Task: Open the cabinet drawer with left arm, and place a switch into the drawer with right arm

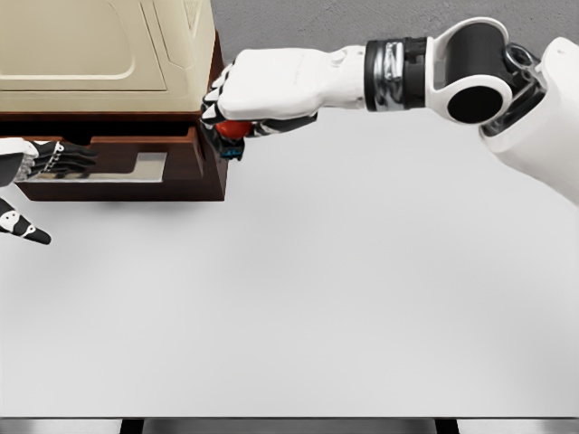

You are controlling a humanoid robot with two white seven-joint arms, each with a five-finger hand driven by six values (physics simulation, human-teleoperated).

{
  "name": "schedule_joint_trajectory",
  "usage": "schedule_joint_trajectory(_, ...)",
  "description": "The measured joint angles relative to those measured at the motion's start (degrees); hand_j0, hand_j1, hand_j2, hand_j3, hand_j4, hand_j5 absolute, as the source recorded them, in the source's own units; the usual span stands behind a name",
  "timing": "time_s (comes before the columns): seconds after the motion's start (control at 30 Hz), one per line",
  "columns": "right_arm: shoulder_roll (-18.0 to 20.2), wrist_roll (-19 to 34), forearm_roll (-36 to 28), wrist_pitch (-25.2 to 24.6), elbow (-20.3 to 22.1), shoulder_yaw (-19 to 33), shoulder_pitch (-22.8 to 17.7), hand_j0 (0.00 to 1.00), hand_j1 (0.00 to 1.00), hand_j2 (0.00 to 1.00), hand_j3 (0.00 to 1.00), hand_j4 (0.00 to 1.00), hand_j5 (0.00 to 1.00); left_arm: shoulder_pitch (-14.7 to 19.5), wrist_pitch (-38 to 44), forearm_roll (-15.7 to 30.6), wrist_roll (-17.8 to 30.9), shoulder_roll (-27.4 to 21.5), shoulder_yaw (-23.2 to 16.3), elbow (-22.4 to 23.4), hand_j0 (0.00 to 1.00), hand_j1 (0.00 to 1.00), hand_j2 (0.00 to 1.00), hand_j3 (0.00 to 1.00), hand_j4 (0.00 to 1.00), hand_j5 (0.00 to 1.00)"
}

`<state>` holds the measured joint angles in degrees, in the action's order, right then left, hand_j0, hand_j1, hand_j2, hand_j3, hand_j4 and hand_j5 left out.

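Now | one drawer open | one switch clasped by right hand | left hand fingers spread

Head camera looks down, forward over table (single view).

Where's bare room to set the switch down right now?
The white table is bare in front of the drawer and below the right hand, which grips the switch. Crowded: the drawer's right corner; the left hand sits at the drawer's left end.
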<state>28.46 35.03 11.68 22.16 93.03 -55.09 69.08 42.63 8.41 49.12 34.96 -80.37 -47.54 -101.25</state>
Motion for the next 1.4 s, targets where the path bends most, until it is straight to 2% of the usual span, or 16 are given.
schedule_joint_trajectory(0.47,0.75,0.00,-0.23,0.13,0.05,-0.03,-0.62,0.49,0.49,0.49,0.49,0.49,0.49,0.08,0.76,3.85,0.04,-1.24,-0.32,0.11,1.00,1.00,1.00,1.00,1.00,1.00)
schedule_joint_trajectory(0.73,1.18,0.00,-0.25,0.05,0.05,-0.29,-0.62,0.48,0.48,0.48,0.48,0.48,0.48,0.10,5.61,9.47,-0.01,-2.13,0.30,0.07,1.00,1.00,1.00,1.00,1.00,1.00)
schedule_joint_trajectory(1.03,1.19,0.00,-0.28,-0.19,0.03,-0.10,-0.35,0.48,0.48,0.48,0.48,0.48,0.48,0.21,8.15,11.35,-0.11,-2.15,0.77,0.13,1.00,1.00,1.00,1.00,1.00,1.00)
schedule_joint_trajectory(1.23,0.24,0.00,-1.24,-1.56,-0.37,-0.08,0.18,0.48,0.48,0.48,0.48,0.48,0.48,-0.77,8.44,12.38,-0.04,-2.16,1.01,0.09,1.00,1.00,1.00,1.00,1.00,1.00)
schedule_joint_trajectory(1.4,-2.06,0.00,-1.47,-4.55,-0.55,-0.13,1.14,0.48,0.48,0.48,0.48,0.48,0.48,-0.85,8.98,13.15,0.06,-2.30,1.06,0.03,1.00,1.00,1.00,1.00,1.00,1.00)
